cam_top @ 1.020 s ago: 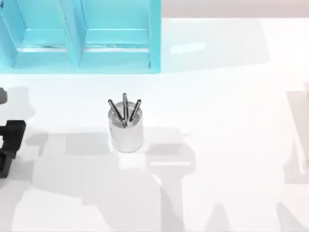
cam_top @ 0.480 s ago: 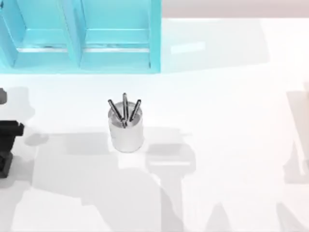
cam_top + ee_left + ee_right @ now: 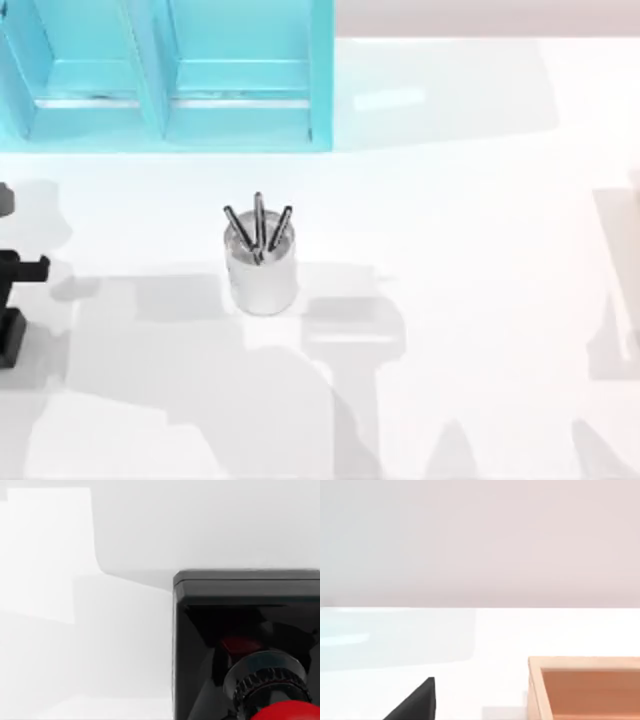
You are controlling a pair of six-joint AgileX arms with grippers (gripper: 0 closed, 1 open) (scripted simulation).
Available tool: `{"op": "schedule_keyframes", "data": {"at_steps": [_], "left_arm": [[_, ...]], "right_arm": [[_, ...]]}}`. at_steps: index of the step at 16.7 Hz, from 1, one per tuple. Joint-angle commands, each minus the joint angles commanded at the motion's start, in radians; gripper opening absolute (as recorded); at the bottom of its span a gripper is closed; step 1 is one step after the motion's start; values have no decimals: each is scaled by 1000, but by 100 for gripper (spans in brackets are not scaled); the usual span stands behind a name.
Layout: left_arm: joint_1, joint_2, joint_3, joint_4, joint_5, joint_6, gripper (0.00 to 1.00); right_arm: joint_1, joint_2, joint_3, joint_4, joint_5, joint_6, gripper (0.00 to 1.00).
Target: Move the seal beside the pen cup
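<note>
The pen cup (image 3: 260, 268), a plain white cylinder with three dark pens sticking out of it, stands upright a little left of the table's middle. The seal (image 3: 235, 645) looms close in the left wrist view, its black square base toward the camera and its red knob (image 3: 287, 712) at the frame's lower edge. Black parts of my left arm (image 3: 14, 300) reach in at the table's far left edge, well left of the cup. My right arm is parked off the right side.
A turquoise cabinet (image 3: 170, 75) stands along the back left. A wooden box (image 3: 585, 687) sits on the white table in the right wrist view, with a black wedge (image 3: 415, 704) near it. Bare white table (image 3: 470, 250) lies right of the cup.
The black parts of my left arm have drawn back to the left, farther toward the top view's edge. The pen cup has stayed put.
</note>
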State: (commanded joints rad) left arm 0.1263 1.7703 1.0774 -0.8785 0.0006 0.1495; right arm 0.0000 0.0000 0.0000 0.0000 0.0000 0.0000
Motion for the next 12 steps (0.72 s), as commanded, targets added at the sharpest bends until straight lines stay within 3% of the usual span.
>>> {"op": "schedule_keyframes", "data": {"at_steps": [9, 12], "left_arm": [[-4, -1, 3, -3, 0, -1, 0], [-70, 2, 74, -73, 0, -66, 0]], "right_arm": [[0, 0, 0, 0, 0, 0, 100], [0, 0, 0, 0, 0, 0, 100]]}}
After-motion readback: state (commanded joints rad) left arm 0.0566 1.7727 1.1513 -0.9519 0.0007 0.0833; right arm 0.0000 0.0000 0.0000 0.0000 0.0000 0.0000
